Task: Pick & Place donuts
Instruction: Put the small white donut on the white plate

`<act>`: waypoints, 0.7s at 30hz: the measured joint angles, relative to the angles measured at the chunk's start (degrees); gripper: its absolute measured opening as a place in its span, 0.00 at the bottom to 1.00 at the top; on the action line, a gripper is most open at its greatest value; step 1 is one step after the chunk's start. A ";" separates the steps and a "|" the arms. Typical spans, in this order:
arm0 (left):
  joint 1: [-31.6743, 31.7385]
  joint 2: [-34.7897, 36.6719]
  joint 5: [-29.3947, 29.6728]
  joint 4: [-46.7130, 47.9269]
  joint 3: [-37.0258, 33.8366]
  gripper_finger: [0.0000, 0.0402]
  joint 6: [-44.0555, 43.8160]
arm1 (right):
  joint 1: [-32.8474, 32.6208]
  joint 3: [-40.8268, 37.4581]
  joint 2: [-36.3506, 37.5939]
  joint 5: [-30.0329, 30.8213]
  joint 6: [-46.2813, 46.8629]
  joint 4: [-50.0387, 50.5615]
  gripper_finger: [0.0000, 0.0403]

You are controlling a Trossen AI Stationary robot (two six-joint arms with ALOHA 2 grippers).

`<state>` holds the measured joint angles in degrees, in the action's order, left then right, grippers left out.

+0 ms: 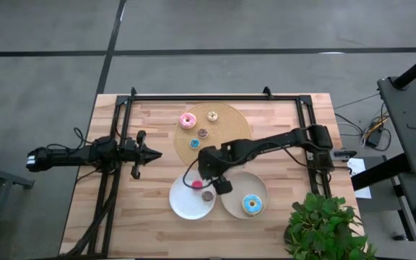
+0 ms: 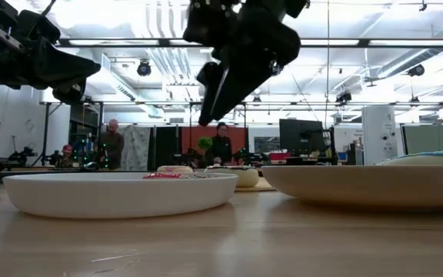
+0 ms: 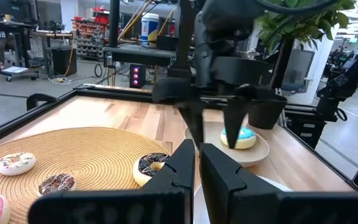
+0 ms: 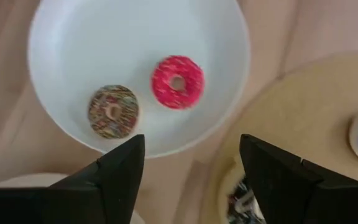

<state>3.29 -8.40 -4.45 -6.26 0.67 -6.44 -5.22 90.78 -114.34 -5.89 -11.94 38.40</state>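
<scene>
My right gripper (image 1: pixel 209 172) hangs open with nothing between its fingers, above the gap between the round woven mat (image 1: pixel 230 119) and the left white plate (image 4: pixel 73 43). On that plate lie a red donut (image 4: pixel 177 82) and a brown sprinkled donut (image 4: pixel 113 111). A light blue donut (image 1: pixel 251 205) lies on the right beige plate (image 1: pixel 231 206). The mat carries a pink donut (image 1: pixel 188 120), a tan donut (image 1: pixel 212 115), a small brown donut (image 1: pixel 203 133), a small blue donut (image 1: pixel 194 143) and a dark chocolate donut (image 3: pixel 151 167). My left gripper (image 1: pixel 150 154) waits shut at the table's left.
A potted green plant (image 1: pixel 322 224) stands at the table's near right corner. A black metal frame (image 1: pixel 193 96) runs along the far edge and both sides of the table. People stand in the room far behind the table in the low view.
</scene>
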 joint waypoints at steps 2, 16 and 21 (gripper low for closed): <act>0.00 0.02 0.00 -0.07 0.00 0.00 -0.01 | 1.18 -1.30 1.24 0.00 0.04 -0.42 0.64; 0.00 0.00 0.00 -0.06 0.00 0.00 0.00 | 9.78 -5.51 3.82 -0.01 5.93 -5.65 0.64; 0.00 0.00 0.00 -0.06 0.00 0.00 0.00 | 10.93 -5.51 3.80 -0.16 7.52 -5.67 0.65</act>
<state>3.29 -8.40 -4.45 -6.33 0.67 -6.44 5.71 85.27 -110.54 -6.04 -4.42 32.73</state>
